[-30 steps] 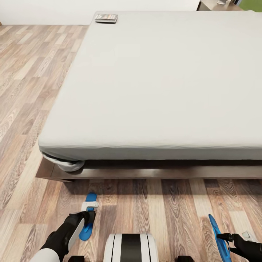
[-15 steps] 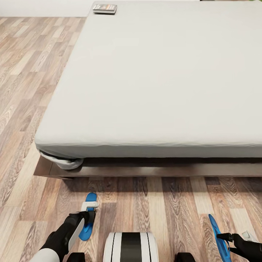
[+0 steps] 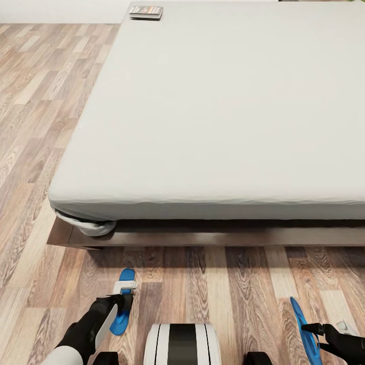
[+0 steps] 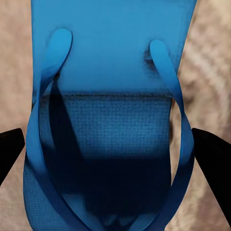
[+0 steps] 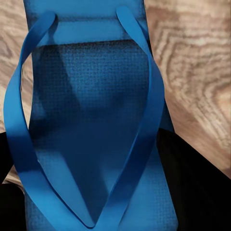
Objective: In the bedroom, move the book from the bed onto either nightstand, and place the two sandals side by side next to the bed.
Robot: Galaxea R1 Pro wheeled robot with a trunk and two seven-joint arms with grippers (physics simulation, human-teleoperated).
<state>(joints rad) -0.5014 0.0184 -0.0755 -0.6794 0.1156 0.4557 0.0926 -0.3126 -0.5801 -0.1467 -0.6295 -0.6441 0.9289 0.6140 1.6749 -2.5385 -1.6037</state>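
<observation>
The book (image 3: 146,11) lies at the far left corner of the bed (image 3: 218,101), a pale mattress on a dark wooden frame (image 3: 203,237). Just in front of the bed's near edge, my left gripper (image 3: 123,299) is shut across the width of one blue sandal (image 3: 126,275), which lies level just above the plank floor. In the left wrist view its fingers (image 4: 10,149) press both sides of that sandal (image 4: 106,72). At the lower right, my right gripper (image 3: 310,328) is shut on the second sandal (image 3: 300,319), held on edge. The right wrist view has this sandal (image 5: 91,120) close up.
Wood-plank floor (image 3: 45,101) runs along the bed's left side and in front of it. A bunched sheet corner (image 3: 91,227) hangs off the mattress's near left corner. My white and black trunk (image 3: 182,344) sits between the arms.
The camera moved a little since a second ago, so the bed and book sit slightly higher in the picture. Both grippers keep their sandals as before.
</observation>
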